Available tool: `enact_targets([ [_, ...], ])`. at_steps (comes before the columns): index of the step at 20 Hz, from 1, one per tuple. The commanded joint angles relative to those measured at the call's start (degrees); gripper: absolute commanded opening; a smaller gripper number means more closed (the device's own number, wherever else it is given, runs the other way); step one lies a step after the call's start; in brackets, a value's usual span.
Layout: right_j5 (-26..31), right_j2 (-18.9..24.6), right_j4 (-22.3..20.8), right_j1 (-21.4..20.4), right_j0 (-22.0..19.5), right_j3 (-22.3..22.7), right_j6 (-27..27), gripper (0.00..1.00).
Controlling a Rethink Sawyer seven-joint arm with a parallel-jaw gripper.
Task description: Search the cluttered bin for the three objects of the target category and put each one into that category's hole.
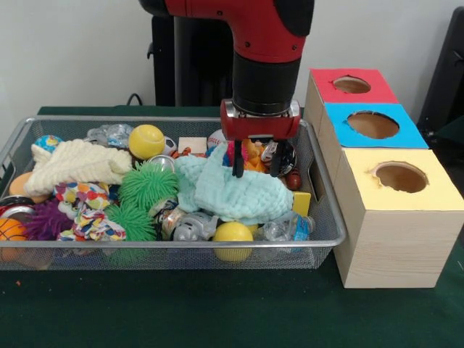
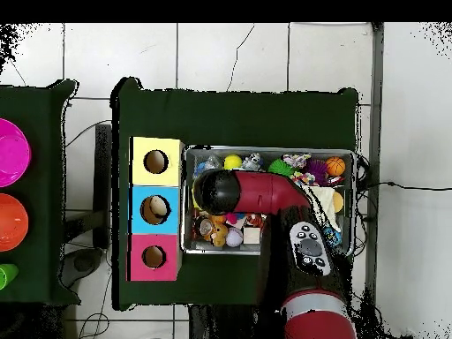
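The wire-mesh bin (image 1: 330,239) is full of toys; it also shows in the overhead view (image 2: 269,150). My gripper (image 1: 255,170) hangs open and empty in the bin's right half, its tips just above a pale green cloth (image 1: 232,190) and an orange toy. A crushed clear bottle with a blue label (image 1: 290,227) lies at the bin's near right corner, in front of the gripper. Another crinkly clear bottle (image 1: 109,134) lies at the far left. The blue-topped hole (image 1: 373,125) is right of the bin, between the red and yellow ones. In the overhead view the arm (image 2: 256,192) hides the gripper.
The red-topped hole (image 1: 351,85) and the yellow-topped hole (image 1: 400,176) flank the blue one. The bin also holds a yellow tennis ball (image 1: 146,141), green spiky balls (image 1: 147,185), a cream cloth (image 1: 76,165), a silver toy (image 1: 190,228) and a yellow ball (image 1: 233,233).
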Motion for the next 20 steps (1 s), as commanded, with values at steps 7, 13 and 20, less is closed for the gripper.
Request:
enact_targets([
  [7,6.99,4.55,-1.51,3.71,1.5,-9.29,-0.5,1.0],
  [13,5.69,5.18,-1.47,6.64,1.38,-11.84,-0.88,1.0],
  [20,4.22,5.54,-1.59,8.24,1.61,-11.95,-0.62,1.0],
])
